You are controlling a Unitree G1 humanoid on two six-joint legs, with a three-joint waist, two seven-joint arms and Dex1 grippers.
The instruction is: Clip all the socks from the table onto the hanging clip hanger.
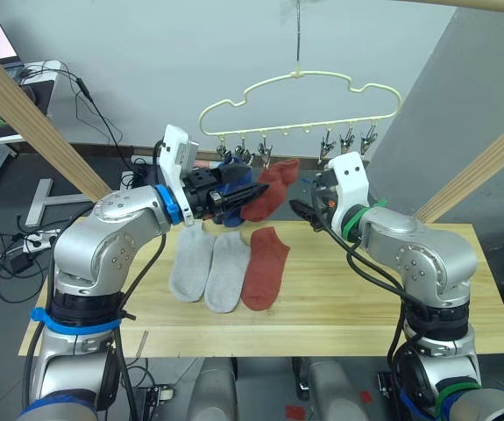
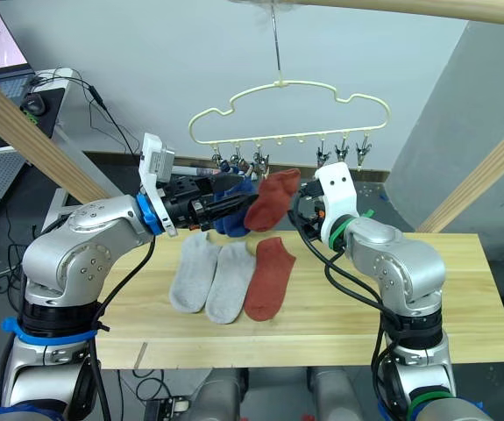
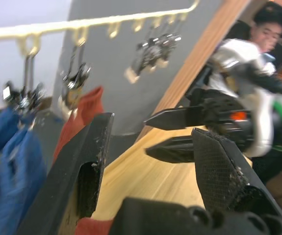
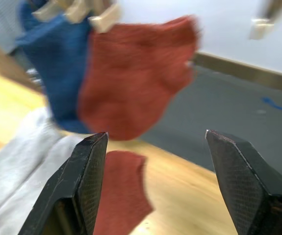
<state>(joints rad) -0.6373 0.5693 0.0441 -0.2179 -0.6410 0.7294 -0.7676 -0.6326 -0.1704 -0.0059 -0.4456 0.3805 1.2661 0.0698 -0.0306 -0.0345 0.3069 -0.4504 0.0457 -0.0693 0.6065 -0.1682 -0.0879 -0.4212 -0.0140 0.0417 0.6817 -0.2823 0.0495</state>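
Rust-red sock [image 1: 271,189] on wavy wire hanger [image 1: 297,103]

socks: 2 grey [image 1: 208,267] | 2 red [image 1: 265,267] | 2 blue [image 2: 231,210]

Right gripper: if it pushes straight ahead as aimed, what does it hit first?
Probably the hanging rust-red sock, centred between the open jaws of the right gripper; depth is unclear.
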